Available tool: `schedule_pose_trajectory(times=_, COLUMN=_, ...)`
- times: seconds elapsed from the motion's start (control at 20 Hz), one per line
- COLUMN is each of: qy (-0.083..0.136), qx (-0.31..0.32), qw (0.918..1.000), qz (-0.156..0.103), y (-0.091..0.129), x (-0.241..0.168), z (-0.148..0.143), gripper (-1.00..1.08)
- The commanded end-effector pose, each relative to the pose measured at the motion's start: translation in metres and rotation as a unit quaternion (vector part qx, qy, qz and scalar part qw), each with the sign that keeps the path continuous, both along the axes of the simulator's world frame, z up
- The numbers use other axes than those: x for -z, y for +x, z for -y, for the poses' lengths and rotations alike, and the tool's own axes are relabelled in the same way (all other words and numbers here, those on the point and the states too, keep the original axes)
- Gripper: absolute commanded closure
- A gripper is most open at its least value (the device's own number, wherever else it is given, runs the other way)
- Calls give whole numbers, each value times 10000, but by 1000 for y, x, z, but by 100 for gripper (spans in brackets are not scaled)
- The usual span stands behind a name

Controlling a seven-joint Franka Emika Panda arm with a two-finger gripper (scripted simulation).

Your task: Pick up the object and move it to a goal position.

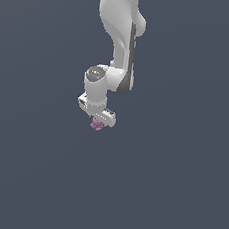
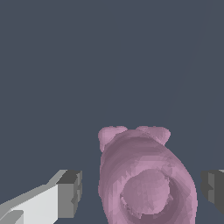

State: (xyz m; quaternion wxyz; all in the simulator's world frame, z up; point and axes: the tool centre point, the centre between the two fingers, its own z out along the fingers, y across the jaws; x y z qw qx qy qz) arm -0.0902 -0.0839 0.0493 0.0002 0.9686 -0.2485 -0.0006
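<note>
Gripper (image 2: 140, 188) straddles the object (image 2: 146, 175), seemingly gaps either side.

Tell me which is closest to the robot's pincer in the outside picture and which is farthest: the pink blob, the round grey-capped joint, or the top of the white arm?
1. Pink blob: just below the pincer, between its fingers.
2. Grey-capped joint: a little above the pincer.
3. Top arm link: farthest, up at the picture's top edge.

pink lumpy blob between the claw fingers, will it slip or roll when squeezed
The small pinkish-purple lumpy blob has a rounded, bulging body, so it may well roll or twist if pinched off-centre. Its knobby bumps could give the white claw uneven contact. In the wrist view the fingers stand apart from it on both sides.
</note>
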Motion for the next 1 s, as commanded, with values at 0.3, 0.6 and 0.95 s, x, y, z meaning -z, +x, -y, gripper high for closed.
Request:
schedule_pose_trajectory(times=0.3, qy=0, qx=5, qw=10000, qz=6, y=1, x=10, z=0, gripper=108)
schedule_pose_trajectory(times=0.6, qy=0, qx=5, qw=10000, qz=6, y=1, x=10, z=0, gripper=108)
schedule_pose_trajectory(times=0.95, qy=4, qx=2, qw=10000, qz=9, y=2, x=4, z=-8, gripper=108)
